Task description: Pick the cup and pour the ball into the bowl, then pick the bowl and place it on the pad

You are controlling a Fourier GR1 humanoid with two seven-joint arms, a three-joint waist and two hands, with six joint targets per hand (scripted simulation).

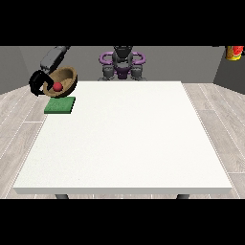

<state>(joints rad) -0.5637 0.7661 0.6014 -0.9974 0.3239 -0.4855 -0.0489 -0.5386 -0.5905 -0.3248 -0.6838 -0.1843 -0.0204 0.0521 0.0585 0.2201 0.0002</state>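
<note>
Hovering above the green pad (60, 105), the wooden bowl (66, 79) with the red ball (57, 86) inside is tilted, the hand at the view's left (37, 82) curled round its rim. Pouring looks done; setting down remains. Cup partly visible at the top right.

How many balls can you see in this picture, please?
1. The red ball lies inside the tilted wooden bowl, which the hand at the view's left holds above the green pad. No other ball shows; none seems hidden.
</note>
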